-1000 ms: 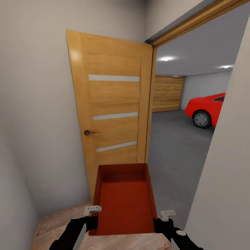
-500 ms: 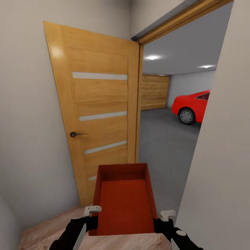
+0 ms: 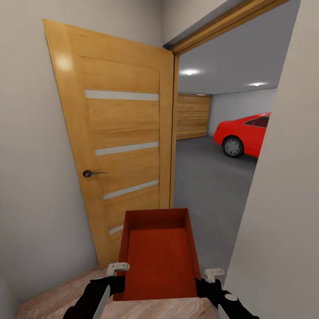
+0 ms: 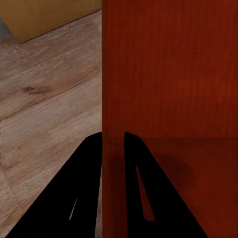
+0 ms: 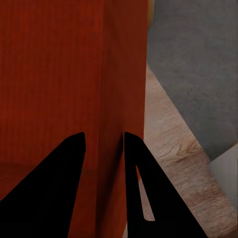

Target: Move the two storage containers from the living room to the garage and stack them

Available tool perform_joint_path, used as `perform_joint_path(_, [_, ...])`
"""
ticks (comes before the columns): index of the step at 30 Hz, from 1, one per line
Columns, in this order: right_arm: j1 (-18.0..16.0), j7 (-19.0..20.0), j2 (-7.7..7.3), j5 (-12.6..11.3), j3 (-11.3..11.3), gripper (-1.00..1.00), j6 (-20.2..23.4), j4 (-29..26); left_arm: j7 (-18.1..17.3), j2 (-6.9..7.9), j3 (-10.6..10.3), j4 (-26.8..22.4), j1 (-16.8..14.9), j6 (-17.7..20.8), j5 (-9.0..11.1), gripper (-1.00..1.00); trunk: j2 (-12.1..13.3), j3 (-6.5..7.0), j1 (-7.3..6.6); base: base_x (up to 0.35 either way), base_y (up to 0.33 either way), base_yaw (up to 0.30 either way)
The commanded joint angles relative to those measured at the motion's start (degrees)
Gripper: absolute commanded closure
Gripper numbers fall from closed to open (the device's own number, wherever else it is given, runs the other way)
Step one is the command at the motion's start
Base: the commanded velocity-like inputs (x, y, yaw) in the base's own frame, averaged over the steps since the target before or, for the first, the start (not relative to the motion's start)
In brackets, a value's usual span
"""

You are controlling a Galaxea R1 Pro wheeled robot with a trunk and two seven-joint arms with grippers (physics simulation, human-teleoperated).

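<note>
A rust-red storage container (image 3: pixel 159 252) sits low in the head view at about 6 o'clock, held off the floor between both arms with its open top upward and its ribbed bottom showing. The left claw (image 3: pixel 116 271) grips the container's left wall near the near corner: in the left wrist view the left claw (image 4: pixel 113 144) has one black finger on the outside of the wall and one inside the box, clamped on it. The right claw (image 3: pixel 208 277) does the same on the right wall, and the right wrist view shows the right claw (image 5: pixel 103 144) with its two fingers pinching that wall between them. Under the container lies light wood plank flooring (image 3: pixel 57 294). At about 11 o'clock a honey-coloured wooden door (image 3: pixel 119 146) with four pale horizontal strips and a dark lever handle (image 3: pixel 91 173) stands swung open against the wall. Through the doorway at about 1 o'clock lies the garage, with its dark grey concrete floor (image 3: pixel 208 181), a wide wooden panel door (image 3: pixel 192 116) at the back, two ceiling lights, and a red car (image 3: pixel 243 133) partly hidden by the near white wall (image 3: pixel 283 212).
</note>
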Motion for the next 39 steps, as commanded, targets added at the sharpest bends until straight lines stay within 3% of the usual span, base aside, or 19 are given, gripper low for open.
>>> perform_joint_path(1, [0.0,3.2,-0.10,-0.4,0.5,1.00,-0.2,0.2,-0.2,0.55,0.3,-2.4,-0.1,0.3,0.0,1.00,-0.1,-0.12,0.05,0.237,0.175,-0.001])
perform_joint_path(24, [0.0,3.2,-0.11,-0.4,0.5,1.00,-0.2,0.2,-0.2,0.53,0.3,-2.4,-0.1,0.3,0.0,1.00,-0.1,-0.12,0.05,0.225,0.192,0.000])
perform_joint_path(39, [0.0,3.2,-0.10,-0.4,0.5,1.00,-0.3,0.2,-0.2,0.51,0.3,-2.4,-0.1,0.3,0.0,1.00,-0.1,-0.12,0.05,0.018,0.021,0.000])
